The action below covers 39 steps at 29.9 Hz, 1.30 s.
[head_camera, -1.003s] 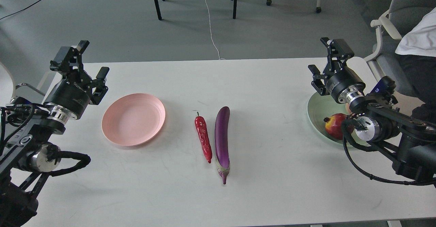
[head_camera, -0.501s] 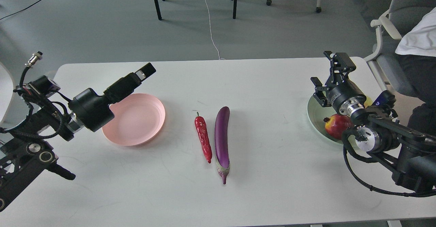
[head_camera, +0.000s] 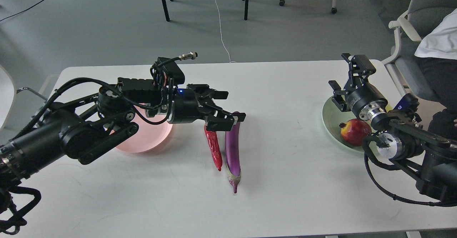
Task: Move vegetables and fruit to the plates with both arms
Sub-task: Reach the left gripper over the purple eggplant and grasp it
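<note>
eggplant (head_camera: pixel 232 148) top lies under the open left jaws.

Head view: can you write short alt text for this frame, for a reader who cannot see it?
The robot's left gripper reaches, open, over the far ends of a red chili and a purple eggplant lying side by side on a white table, past a pink plate. At right, the open right gripper hangs above a green plate holding a pomegranate.
</note>
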Tool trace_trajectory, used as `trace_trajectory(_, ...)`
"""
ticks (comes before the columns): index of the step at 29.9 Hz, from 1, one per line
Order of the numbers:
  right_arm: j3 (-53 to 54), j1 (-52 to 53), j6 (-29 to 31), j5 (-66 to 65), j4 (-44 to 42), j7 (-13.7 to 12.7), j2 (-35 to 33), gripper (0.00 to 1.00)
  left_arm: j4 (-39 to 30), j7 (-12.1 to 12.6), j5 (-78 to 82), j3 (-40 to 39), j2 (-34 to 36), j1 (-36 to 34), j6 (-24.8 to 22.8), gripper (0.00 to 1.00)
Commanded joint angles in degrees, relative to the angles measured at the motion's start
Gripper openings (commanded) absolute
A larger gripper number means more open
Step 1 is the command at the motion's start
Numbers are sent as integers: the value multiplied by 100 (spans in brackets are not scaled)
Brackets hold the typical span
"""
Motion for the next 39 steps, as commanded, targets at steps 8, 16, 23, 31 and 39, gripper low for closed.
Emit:
trace_trajectory(8,-4,26,9,-11,16,0,-155,98,456,1832,-994,493,-874,-24,-165,98)
trace_trajectory(16,-4,43,9,-11,7,0,-155,98,1026,2026,-968,924,-1269,-51,-138,98)
trace_trajectory(23,-4,-10,18,-11,16,0,-155,98,1370,2035,-959,969,-1454,-51,-94,98)
trace_trajectory(31,-13,-27,18,-28,16,0,-120,98,1379,2035,-968,960,-1419,-86,-86,98)
trace_trajectory(39,-13,-45,18,-37,16,0,-120,98,1379,2017,-985,951,-1384,-112,-86,98)
